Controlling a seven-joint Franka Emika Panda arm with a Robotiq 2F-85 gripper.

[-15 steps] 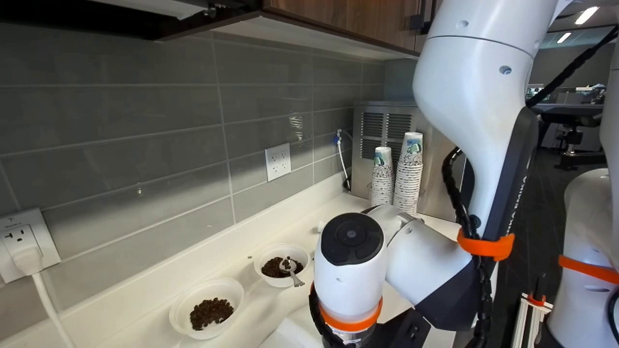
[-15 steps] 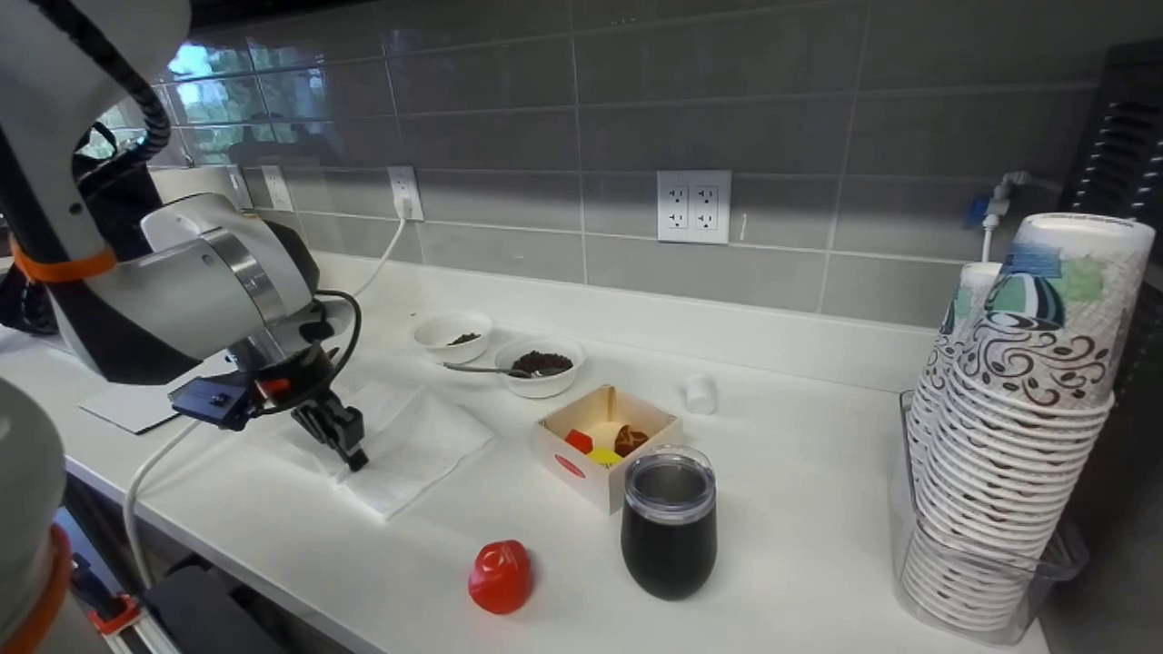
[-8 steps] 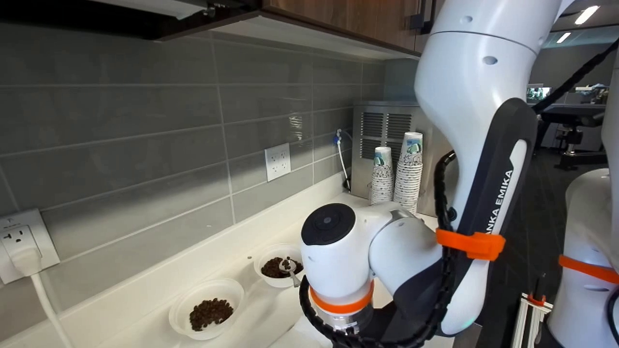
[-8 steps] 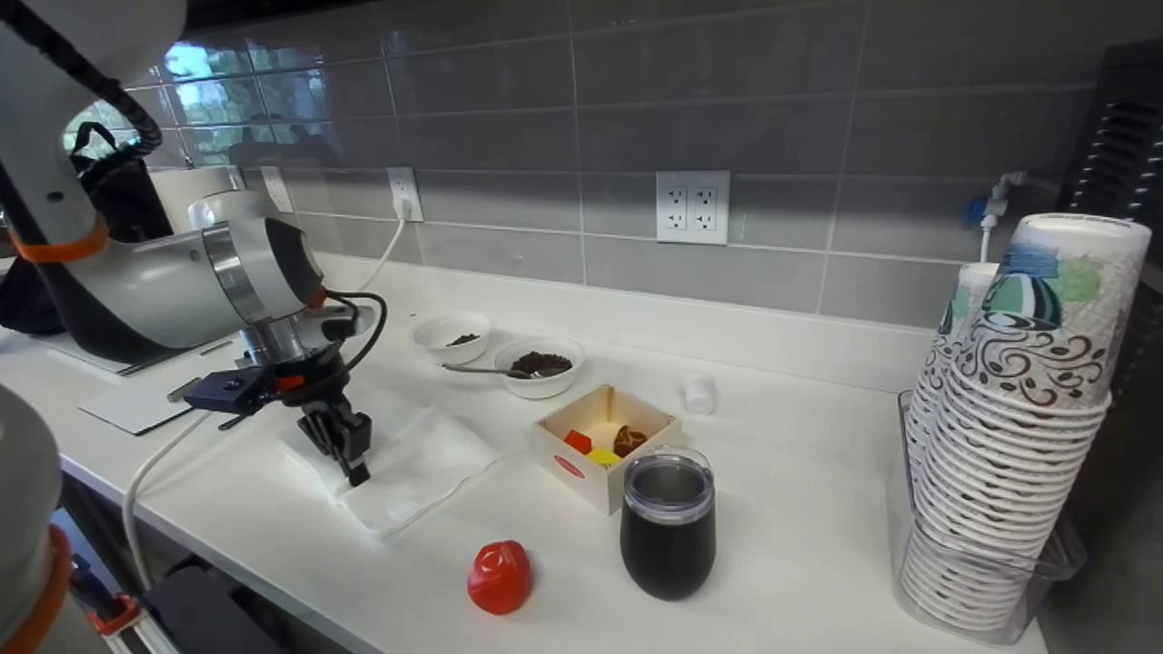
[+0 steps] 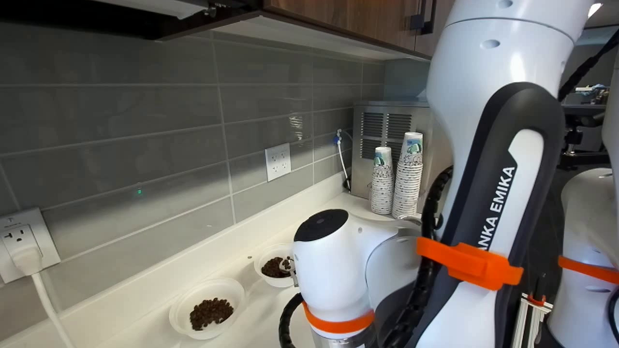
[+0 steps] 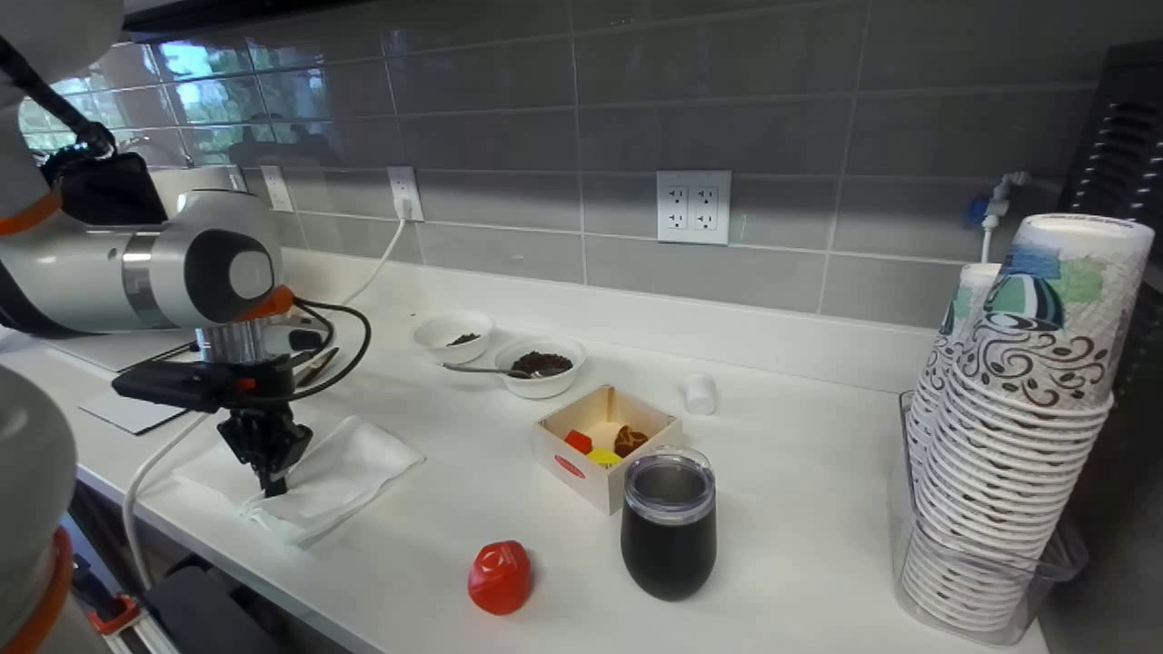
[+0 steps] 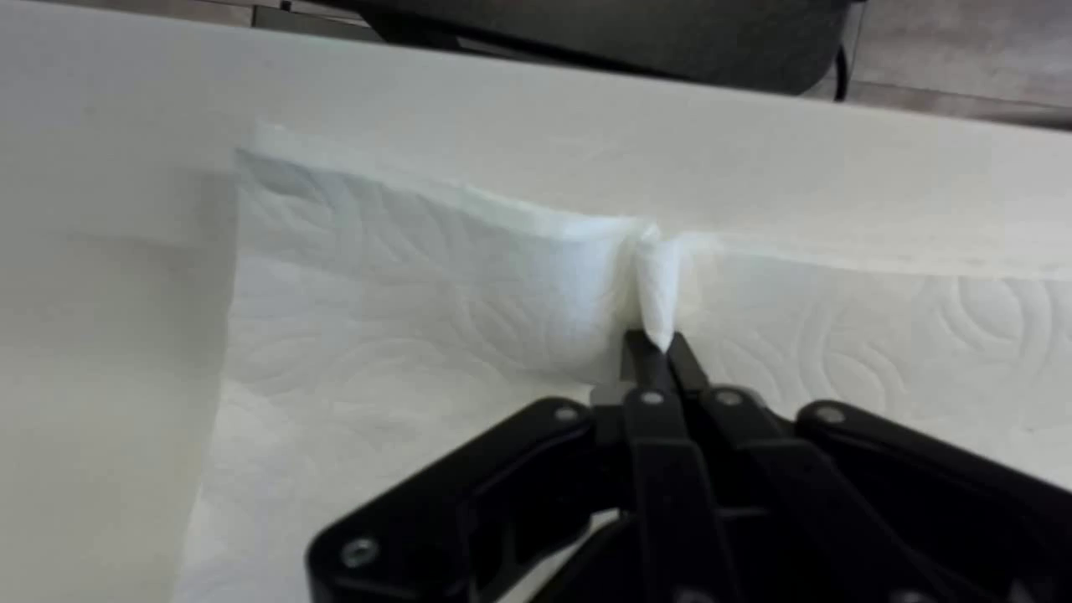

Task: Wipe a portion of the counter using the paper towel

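Paper towel (image 7: 402, 360), embossed with arcs, puckers between black jaws.

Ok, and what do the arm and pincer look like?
Arm: glossy white, rounded sections; dark side panel with white lettering, "ANKA EMIKA" showing; orange strap; black ribbed cable; silvery metal ring at the wrist.

Pincer: mostly black, slim jointed bars, small round silvery screw heads.
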